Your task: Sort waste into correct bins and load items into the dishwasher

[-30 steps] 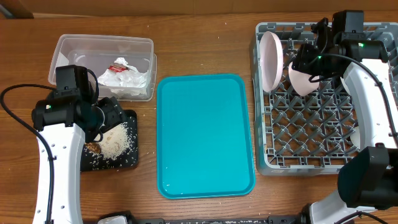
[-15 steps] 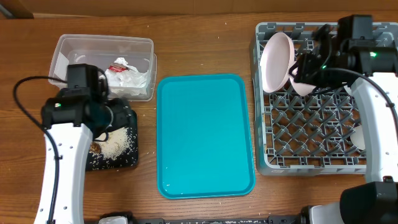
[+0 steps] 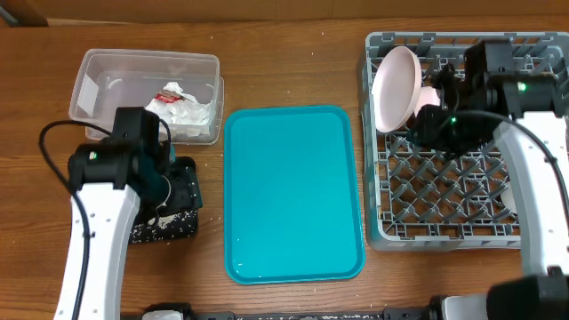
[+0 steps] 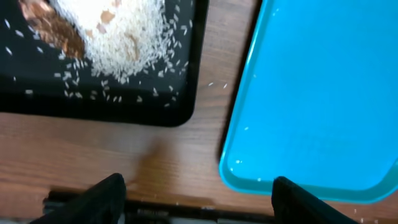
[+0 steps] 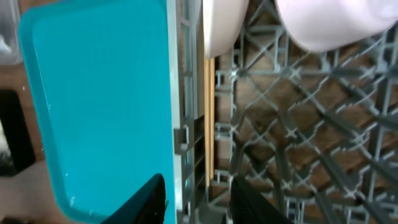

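My right tool [image 5: 198, 198] hangs spread and empty over the rack [image 3: 444, 213]. It is close to the plate [image 3: 396, 87] and pink bowl [image 3: 430, 98], which stand side by side in the rack corner nearest the teal tray [image 3: 293, 191]. To finish well I'd lift straight up before swinging away, since a sideways move could clip the bowl and topple both. My left tool [image 4: 199, 193] is spread too, holding nothing, over the bench beside the black tray [image 4: 37, 102], where the rice [image 4: 124, 37] and scrap [image 4: 53, 31] lie. The wrapper [image 3: 182, 108] sits in the tub [image 3: 98, 76].
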### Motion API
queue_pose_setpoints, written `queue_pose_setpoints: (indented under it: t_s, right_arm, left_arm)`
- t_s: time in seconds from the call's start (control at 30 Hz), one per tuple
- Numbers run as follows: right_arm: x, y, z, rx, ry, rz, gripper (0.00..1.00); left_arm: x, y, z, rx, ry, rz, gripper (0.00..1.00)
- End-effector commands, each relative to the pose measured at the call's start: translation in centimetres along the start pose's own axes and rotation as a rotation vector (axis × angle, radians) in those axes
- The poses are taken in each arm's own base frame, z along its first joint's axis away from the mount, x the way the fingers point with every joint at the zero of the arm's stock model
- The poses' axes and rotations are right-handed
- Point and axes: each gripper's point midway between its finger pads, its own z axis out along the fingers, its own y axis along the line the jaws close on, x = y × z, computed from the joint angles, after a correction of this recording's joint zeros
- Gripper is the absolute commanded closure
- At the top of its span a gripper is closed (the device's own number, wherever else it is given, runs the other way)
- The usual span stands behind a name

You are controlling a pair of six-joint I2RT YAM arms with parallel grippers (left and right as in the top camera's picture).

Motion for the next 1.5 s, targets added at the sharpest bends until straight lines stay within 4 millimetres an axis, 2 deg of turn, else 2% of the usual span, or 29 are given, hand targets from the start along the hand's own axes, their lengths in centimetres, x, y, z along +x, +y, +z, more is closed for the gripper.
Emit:
queue_pose_setpoints:
  t_s: [0.0,0.17,0.2,0.23,0.27,0.43,0.63,1.2,1.47]
  right_arm:
    - [1.2,0.0,-2.3,0.015,-0.131,-0.017,0.63]
    - [3.2,0.0,-4.0,0.008,-0.366,-0.079,0.55]
    - [3.8,0.1,-4.5,0.001,-0.427,-0.092,0.46]
    - [4.2,0.2,-4.9,-0.004,-0.469,-0.102,0.17]
    - [4.7,0.3,-5.3,-0.009,-0.513,-0.114,0.0]
    - [7.2,0.5,-6.9,-0.021,-0.631,-0.146,0.0]
    - [9.1,0.4,-6.9,-0.018,-0.601,-0.138,0.0]
    - [9.2,0.3,-6.6,-0.016,-0.585,-0.134,0.0]
    - [9.9,-0.4,-7.5,0.03,-0.641,-0.133,0.0]
  left_arm:
    - [1.0,0.2,-0.8,0.026,-0.104,0.027,0.23]
    - [1.8,0.3,-2.1,0.085,-0.326,0.03,0.15]
    - [2.0,0.3,-2.7,0.105,-0.379,0.003,0.12]
    - [2.1,0.3,-3.1,0.121,-0.416,-0.017,0.0]
    - [2.1,0.2,-3.8,0.139,-0.46,-0.037,0.0]
    - [1.6,-0.1,-6.4,0.198,-0.616,-0.06,0.0]
    - [2.1,0.0,-6.1,0.192,-0.598,-0.062,0.0]
    - [2.0,0.0,-6.1,0.191,-0.595,-0.062,0.0]
    - [2.0,0.0,-6.1,0.191,-0.595,-0.062,0.0]
